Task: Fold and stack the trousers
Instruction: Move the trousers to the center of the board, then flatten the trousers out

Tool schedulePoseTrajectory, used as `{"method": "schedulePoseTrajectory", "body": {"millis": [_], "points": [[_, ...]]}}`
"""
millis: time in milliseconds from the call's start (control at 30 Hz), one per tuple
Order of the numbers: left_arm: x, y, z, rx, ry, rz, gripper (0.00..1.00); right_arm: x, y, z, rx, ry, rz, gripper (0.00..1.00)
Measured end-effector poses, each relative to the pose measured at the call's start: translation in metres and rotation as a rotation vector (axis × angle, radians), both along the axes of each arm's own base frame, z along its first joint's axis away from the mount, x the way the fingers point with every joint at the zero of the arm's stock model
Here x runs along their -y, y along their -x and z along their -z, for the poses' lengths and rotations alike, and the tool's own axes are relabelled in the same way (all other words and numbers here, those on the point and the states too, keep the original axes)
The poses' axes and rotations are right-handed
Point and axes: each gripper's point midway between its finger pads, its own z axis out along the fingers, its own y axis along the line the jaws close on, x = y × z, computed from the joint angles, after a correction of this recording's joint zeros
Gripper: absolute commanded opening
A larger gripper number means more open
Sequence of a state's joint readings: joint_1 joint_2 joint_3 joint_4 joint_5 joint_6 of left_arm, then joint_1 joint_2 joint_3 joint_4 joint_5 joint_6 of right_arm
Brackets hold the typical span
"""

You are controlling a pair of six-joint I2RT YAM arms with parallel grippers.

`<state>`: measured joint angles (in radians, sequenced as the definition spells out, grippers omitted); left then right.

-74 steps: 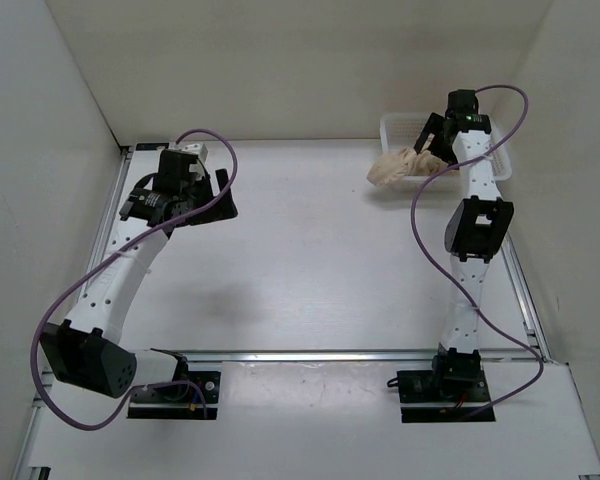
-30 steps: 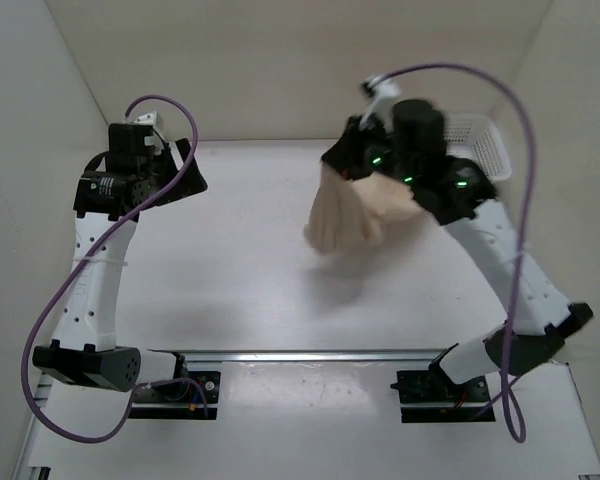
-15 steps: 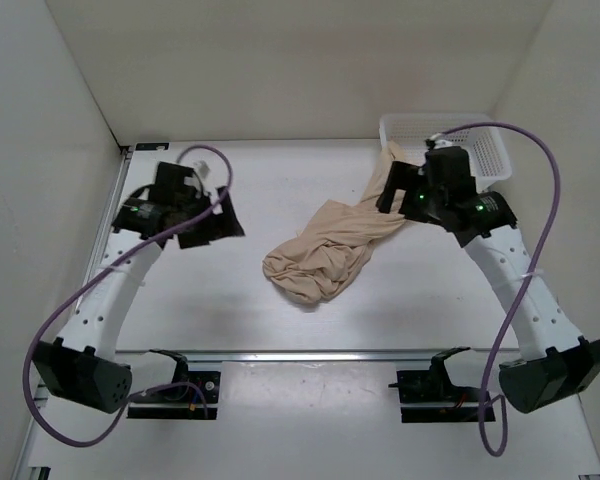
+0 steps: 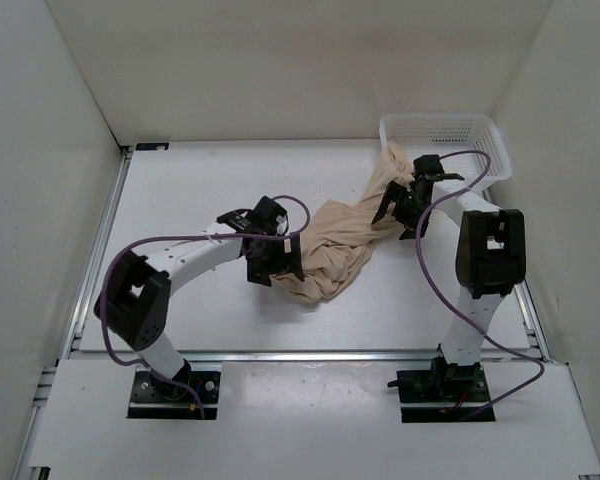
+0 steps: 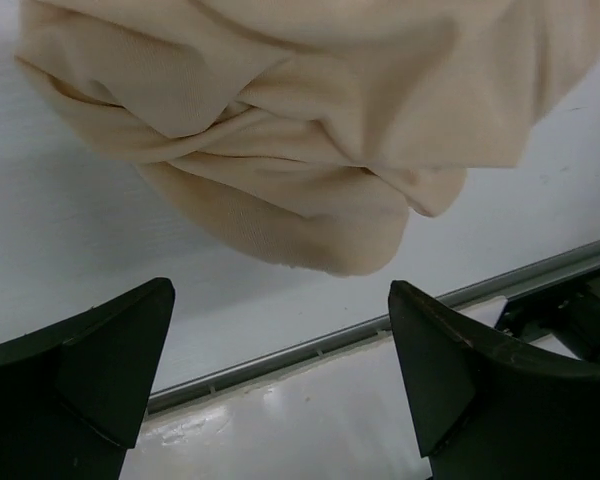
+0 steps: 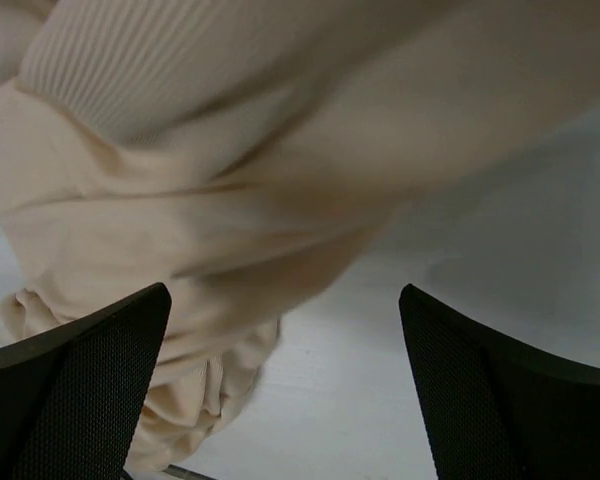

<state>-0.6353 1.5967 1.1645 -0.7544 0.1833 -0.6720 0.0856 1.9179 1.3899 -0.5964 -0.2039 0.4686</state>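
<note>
On the desk (image 4: 200,190) the trousers (image 4: 335,255) lie crumpled, stretching from the centre up to the basket (image 4: 445,130) at far right. Left jaws stand wide at their near end, right jaws wide over the far part.

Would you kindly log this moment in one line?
trousers: bunched on table, one end at basket | left claw: open beside trousers | right claw: open beside trousers | fold: not started

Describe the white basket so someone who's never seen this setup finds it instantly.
Look to the far right corner of the white table. There sits a white plastic mesh basket, the only rigid, latticed thing, next to the crumpled beige fabric trousers.
</note>
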Motion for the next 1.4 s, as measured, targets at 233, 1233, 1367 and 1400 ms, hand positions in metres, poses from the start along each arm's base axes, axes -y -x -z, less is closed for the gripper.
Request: {"method": "schedulePoseTrajectory", "body": {"millis": [233,1233,1367,1400], "points": [[0.005,0.019,0.06,-0.136,-0.076,-0.017,0.74,-0.008,-0.018,0.01,0.027,-0.032,0.006,0.43],[-0.195,0.027,-0.392,1.086,0.12,-0.381,0.11,-0.184,0.049,-0.469,1.123,-0.336,-0.474,0.66],[-0.176,0.003,-0.345,0.908,0.127,-0.299,0.11,-0.2,-0.019,-0.356,0.848,-0.233,-0.437,0.93],[-0.17,-0.006,-0.332,0.857,0.124,-0.272,0.11,-0.197,-0.032,-0.311,0.739,-0.194,-0.422,0.99]]}}
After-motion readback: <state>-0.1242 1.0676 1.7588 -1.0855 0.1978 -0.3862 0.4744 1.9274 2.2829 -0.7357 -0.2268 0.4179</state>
